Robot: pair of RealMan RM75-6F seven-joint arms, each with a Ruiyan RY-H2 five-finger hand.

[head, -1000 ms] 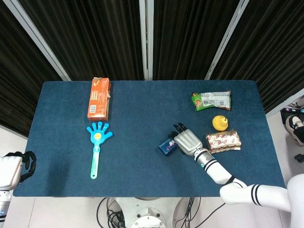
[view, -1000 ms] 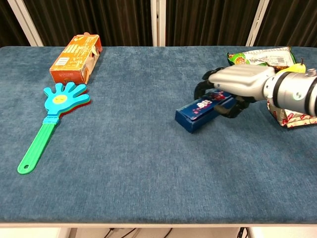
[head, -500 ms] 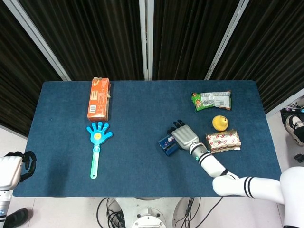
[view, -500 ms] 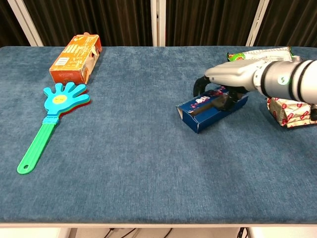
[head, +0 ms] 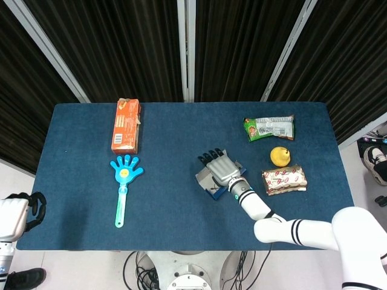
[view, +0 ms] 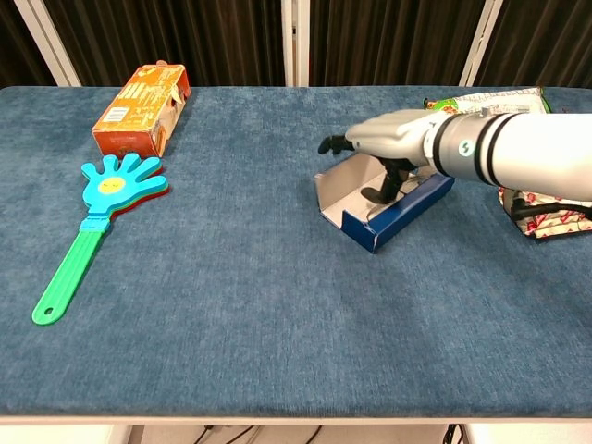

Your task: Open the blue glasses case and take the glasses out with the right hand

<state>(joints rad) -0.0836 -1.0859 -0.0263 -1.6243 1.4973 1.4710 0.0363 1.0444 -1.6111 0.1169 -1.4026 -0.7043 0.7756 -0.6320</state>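
Lid now swung up, blue glasses case (view: 388,208) open, right hand (view: 384,146) fingers spread, thumb dipping inside.

The blue glasses case (view: 393,208) now lies open, its pale lid lifted to the left where a second ago it was shut. The right hand (view: 388,148) sits further left over the case than before, fingers (view: 335,143) stretched past the lid and thumb inside the case.
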